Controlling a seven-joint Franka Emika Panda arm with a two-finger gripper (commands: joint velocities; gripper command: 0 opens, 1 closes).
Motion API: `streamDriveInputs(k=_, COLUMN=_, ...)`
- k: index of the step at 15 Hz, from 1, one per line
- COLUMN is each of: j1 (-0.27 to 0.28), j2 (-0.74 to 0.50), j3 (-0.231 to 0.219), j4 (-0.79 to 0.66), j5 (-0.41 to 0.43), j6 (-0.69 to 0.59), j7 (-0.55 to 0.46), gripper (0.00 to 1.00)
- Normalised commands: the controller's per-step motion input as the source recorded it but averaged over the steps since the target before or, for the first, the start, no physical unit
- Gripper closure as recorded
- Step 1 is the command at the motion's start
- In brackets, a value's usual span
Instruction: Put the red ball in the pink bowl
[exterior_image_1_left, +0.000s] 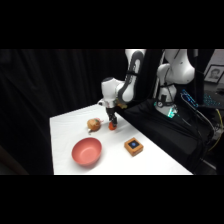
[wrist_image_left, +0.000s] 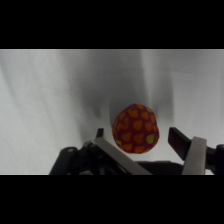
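Observation:
The red ball, red with orange and yellow spots, lies on the white table between my fingers. In the side view the red ball shows as a small red spot just under my gripper, at the far side of the table. My gripper is open, with one finger to the ball's left and the other finger to its right, a narrow gap on each side. The pink bowl sits upright and empty near the table's front, well away from the gripper.
A tan-brown onion-like lump lies just left of the gripper. A small orange box with a dark top stands to the right of the bowl. The white table ends in dark cloth on the right.

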Motion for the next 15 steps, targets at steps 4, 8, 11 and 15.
streamDriveInputs(k=4, j1=-0.155, j2=0.17, j3=0.159, j4=0.13, j5=0.137, j6=0.13, j7=-0.05, gripper=0.00)
streamDriveInputs(k=8, j1=-0.100, j2=0.10, j3=0.105, j4=0.10, j5=0.089, j6=0.11, j7=-0.01, gripper=0.43)
streamDriveInputs(k=11, j1=-0.047, j2=-0.01, j3=0.041, j4=0.04, j5=0.018, j6=0.04, j7=0.03, gripper=0.69)
streamDriveInputs(k=15, j1=-0.068, j2=-0.13, j3=0.041, j4=-0.01, j5=0.006, j6=-0.14, j7=-0.02, gripper=0.97)
